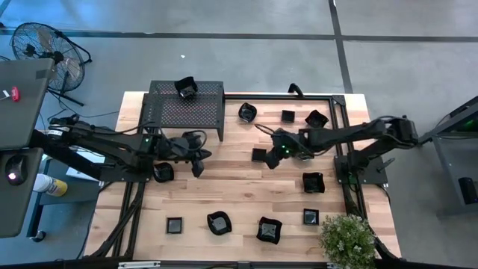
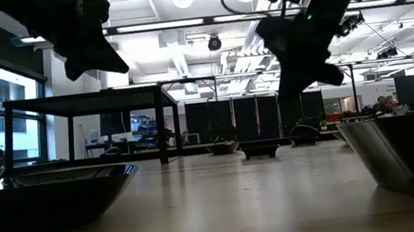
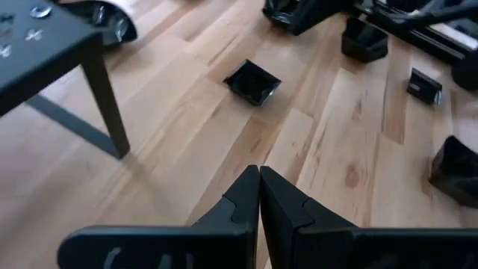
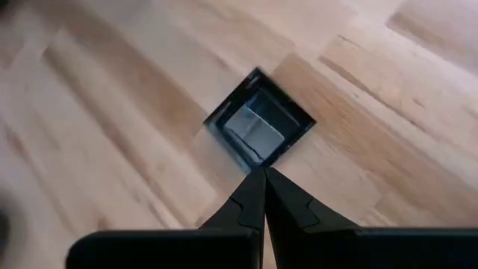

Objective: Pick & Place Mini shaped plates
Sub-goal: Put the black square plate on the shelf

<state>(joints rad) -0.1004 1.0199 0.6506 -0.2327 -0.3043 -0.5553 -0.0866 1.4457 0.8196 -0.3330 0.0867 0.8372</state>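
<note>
Several small glossy black plates lie scattered flat on the wooden table. One more plate sits on top of the black perforated rack. My right gripper is shut and hovers just over a square plate near the table's middle; in the low view it hangs clear above the tabletop. My left gripper is shut and empty. It floats over bare wood just in front of the rack, with the same square plate ahead of it.
The rack stands on thin legs at the far left. Plates line the far edge, the right side and the near edge. One plate lies beside my left arm. A potted plant stands at the near right corner.
</note>
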